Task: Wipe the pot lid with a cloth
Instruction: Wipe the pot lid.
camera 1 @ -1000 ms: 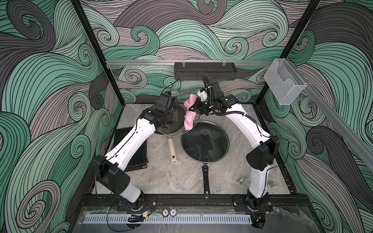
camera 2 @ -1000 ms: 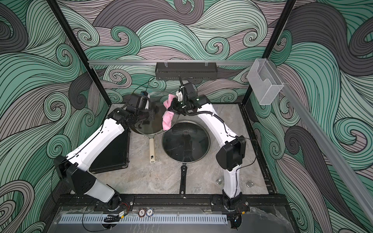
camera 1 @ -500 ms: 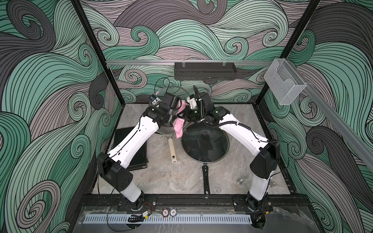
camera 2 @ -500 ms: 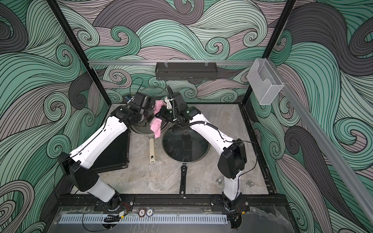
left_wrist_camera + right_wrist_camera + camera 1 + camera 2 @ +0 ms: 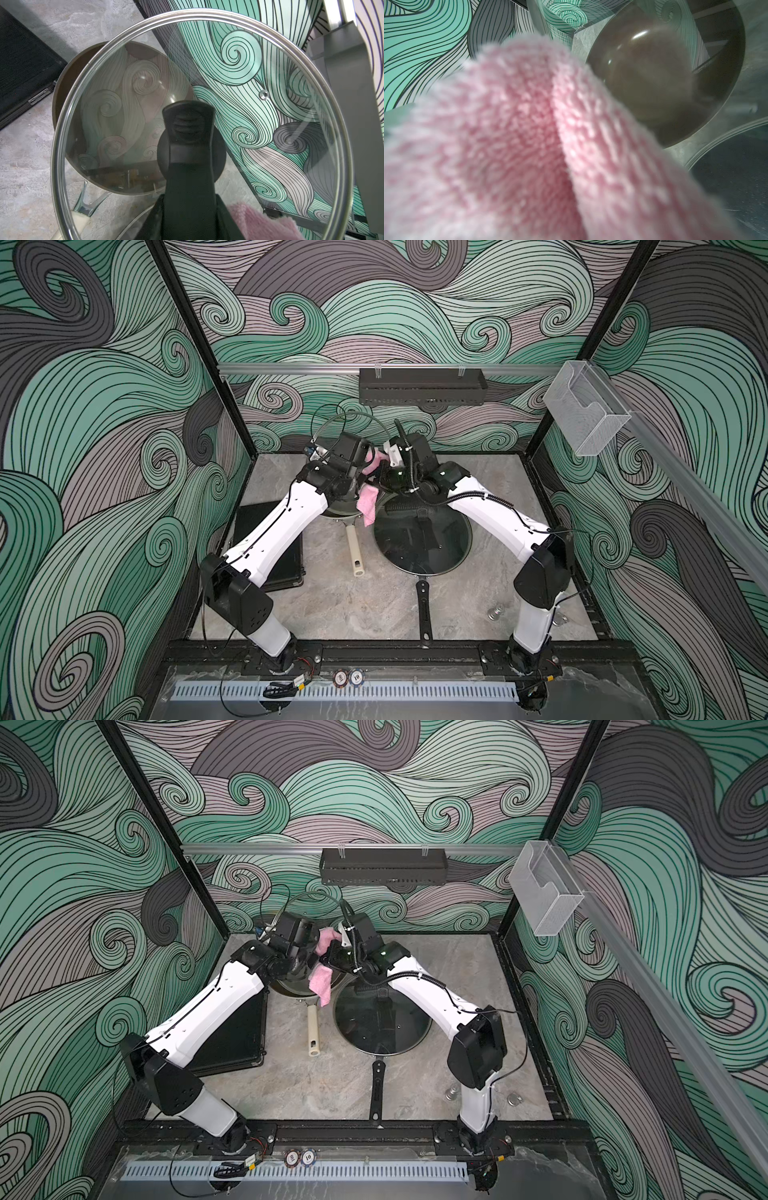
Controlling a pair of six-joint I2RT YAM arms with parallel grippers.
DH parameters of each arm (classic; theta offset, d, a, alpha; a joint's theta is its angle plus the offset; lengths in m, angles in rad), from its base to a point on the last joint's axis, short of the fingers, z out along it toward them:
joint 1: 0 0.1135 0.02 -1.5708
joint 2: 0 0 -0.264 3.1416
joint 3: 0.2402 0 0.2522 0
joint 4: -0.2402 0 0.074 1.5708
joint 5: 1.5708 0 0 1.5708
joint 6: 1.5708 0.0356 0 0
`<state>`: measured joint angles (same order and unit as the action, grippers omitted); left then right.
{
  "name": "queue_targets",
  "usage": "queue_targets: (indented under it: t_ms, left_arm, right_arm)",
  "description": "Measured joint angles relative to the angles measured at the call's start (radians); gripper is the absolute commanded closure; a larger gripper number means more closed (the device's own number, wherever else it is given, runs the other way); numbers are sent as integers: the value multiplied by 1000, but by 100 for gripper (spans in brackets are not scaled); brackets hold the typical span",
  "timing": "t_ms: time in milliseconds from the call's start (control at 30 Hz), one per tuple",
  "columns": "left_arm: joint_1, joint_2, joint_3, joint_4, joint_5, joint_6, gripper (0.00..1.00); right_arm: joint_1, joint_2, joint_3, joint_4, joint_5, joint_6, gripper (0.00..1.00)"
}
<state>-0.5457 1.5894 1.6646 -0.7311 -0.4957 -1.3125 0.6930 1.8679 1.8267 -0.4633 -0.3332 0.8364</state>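
The left claw (image 5: pixel 188 126) clamps the knob of a raised glass pot lid (image 5: pixel 270 87). The right claw (image 5: pixel 385 480) pinches the pink cloth (image 5: pixel 508 145), centre frame in a top view, beside the lid's rim, contact unclear. Wiping seems barely begun; most glass remains.

We've got a grey marbled tabletop (image 5: pixel 374 614), with a cream-handled brown pan (image 5: pixel 354 547) sitting on it just beside a bigger lidded dark pan (image 5: pixel 422 539). A flat black case (image 5: pixel 286 568) lies at the left, and two small metal pieces (image 5: pixel 451 1092) stand front right.
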Motion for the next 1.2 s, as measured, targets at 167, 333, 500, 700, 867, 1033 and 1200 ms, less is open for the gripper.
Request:
queue_targets:
  t_ms: [167, 333, 500, 700, 867, 1033, 1200]
  left_arm:
    - [0, -2, 0, 11, 13, 90, 100]
    - [-5, -2, 3, -19, 24, 212, 100]
    - [-22, -16, -27, 21, 40, 388, 100]
    - [-37, -104, -148, 80, 74, 612, 100]
    - [-34, -185, -197, 79, 125, 834, 100]
    - [-27, -232, -209, 69, 293, 1082, 100]
    - [-26, -264, -251, 63, 449, 1301, 100]
  right_arm:
    - [-48, 0, 67, -79, -32, -60, 100]
    - [-108, 35, 200, -179, -27, -127, 100]
    - [-142, 121, 345, -275, -32, -190, 100]
    - [-144, 195, 455, -355, -48, -237, 100]
    - [-154, 251, 554, -391, -87, -262, 100]
    - [-164, 296, 636, -425, -115, -293, 100]
    - [-170, 316, 640, -449, -173, -337, 100]
